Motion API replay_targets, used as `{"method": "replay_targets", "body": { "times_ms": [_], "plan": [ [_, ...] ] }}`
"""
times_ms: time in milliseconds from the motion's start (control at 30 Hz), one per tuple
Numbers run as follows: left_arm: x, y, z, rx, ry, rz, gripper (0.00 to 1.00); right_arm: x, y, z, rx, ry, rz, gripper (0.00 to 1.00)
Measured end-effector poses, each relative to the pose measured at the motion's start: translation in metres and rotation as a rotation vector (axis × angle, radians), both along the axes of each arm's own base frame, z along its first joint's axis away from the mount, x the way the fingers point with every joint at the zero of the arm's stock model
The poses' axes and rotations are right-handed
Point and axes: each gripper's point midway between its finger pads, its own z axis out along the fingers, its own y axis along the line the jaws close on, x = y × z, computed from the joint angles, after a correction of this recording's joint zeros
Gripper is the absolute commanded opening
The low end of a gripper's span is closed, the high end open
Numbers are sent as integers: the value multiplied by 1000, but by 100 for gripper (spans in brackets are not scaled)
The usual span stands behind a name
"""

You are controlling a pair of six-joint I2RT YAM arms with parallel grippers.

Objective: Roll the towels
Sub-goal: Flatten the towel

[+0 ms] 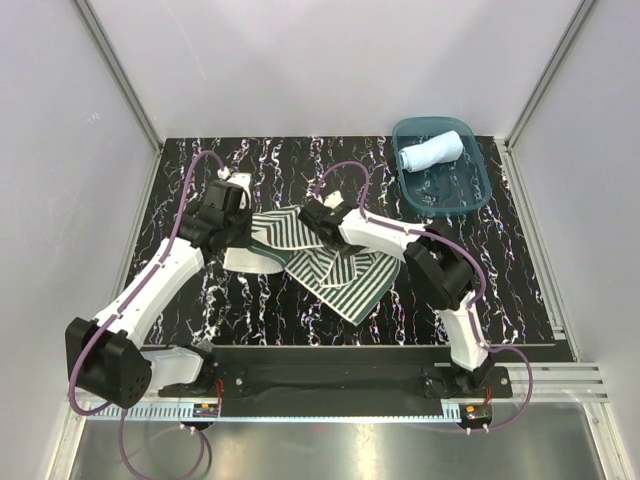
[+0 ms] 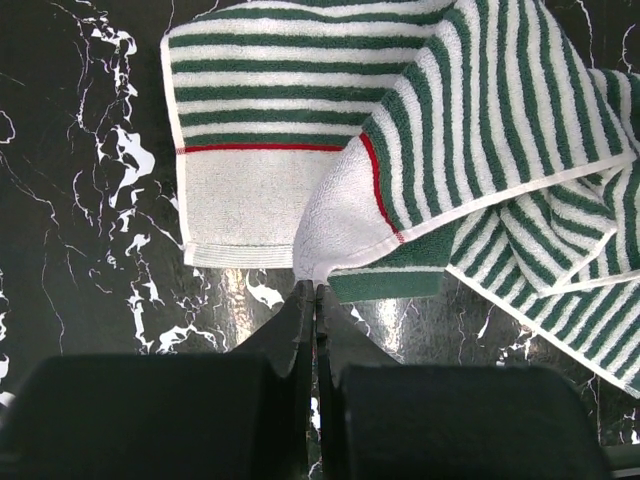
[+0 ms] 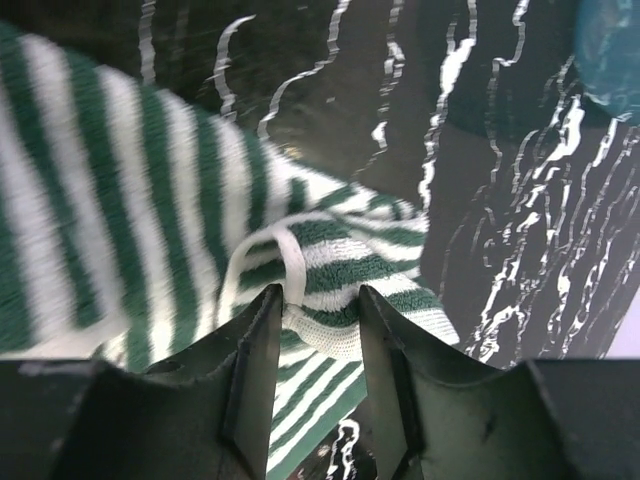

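Note:
The striped towel [image 1: 345, 275] lies crumpled and partly folded over itself on the black marbled mat, mid-table. My left gripper [image 1: 248, 228] is at its left end. In the left wrist view the striped towel [image 2: 480, 100] shows a white band with a red line, and my left gripper [image 2: 315, 290] is shut on its white corner. My right gripper [image 1: 315, 222] is at the towel's far edge. In the right wrist view my right gripper [image 3: 318, 305] is closing on the striped towel [image 3: 120, 230] at a bunched hem with a loop. The light blue towel [image 1: 432, 152] lies rolled in the tub.
The teal plastic tub [image 1: 487, 180] stands at the back right of the mat, and its edge shows in the right wrist view [image 3: 610, 40]. White walls with metal frame rails enclose the mat on three sides. The arm bases sit along the near edge.

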Motion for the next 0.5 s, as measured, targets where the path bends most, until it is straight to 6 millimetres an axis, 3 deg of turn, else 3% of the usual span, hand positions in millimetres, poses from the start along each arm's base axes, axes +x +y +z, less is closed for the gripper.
{"method": "replay_targets", "body": {
  "times_ms": [200, 400, 500],
  "plan": [
    [2, -2, 2, -9, -9, -3, 0, 10, -16, 3, -28, -15, -26, 34],
    [2, -2, 2, -11, -10, -3, 0, 12, -19, 6, -44, -22, -20, 6],
    [3, -1, 2, -11, -10, -2, 0, 12, -21, 9, -46, -27, -19, 0]
  ]
}}
